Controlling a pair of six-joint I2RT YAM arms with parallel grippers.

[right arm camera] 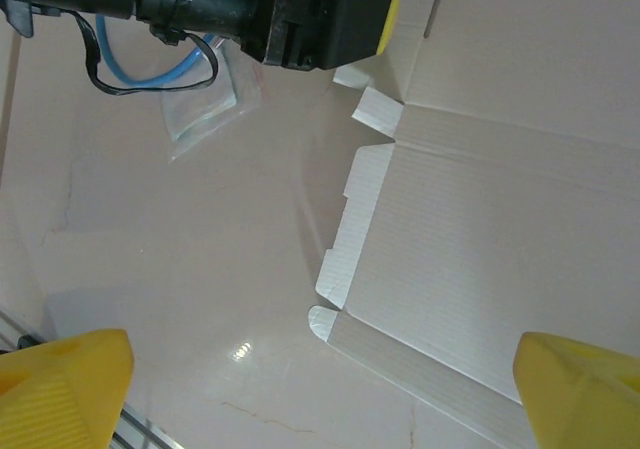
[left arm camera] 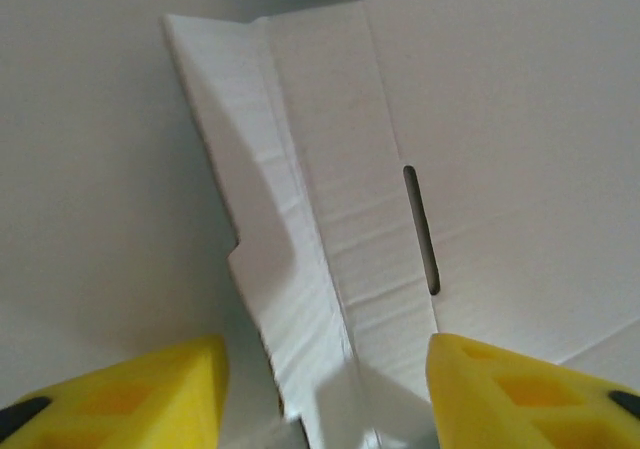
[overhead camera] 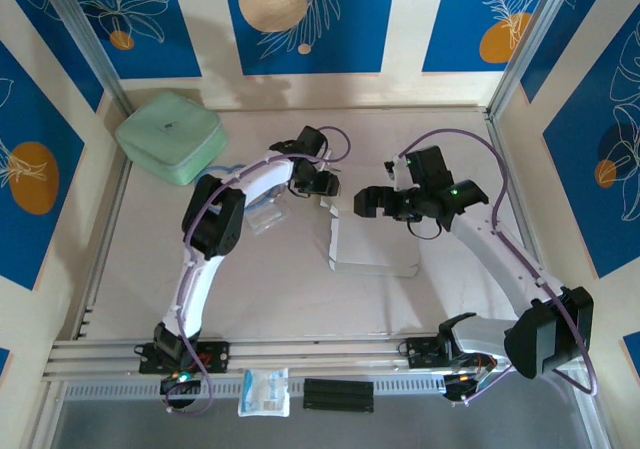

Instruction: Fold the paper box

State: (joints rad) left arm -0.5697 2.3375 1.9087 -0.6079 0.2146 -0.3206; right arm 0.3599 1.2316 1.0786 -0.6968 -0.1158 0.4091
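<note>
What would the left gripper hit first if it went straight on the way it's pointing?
Most likely the paper box: the left gripper points at its white face, with a raised side flap lying between its open jaws. Depth is unclear, but the card looks close.

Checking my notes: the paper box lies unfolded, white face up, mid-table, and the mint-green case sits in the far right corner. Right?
Not quite: the top external view shows the mint-green case in the far left corner, not the right. The paper box does lie unfolded, white face up, mid-table.
</note>
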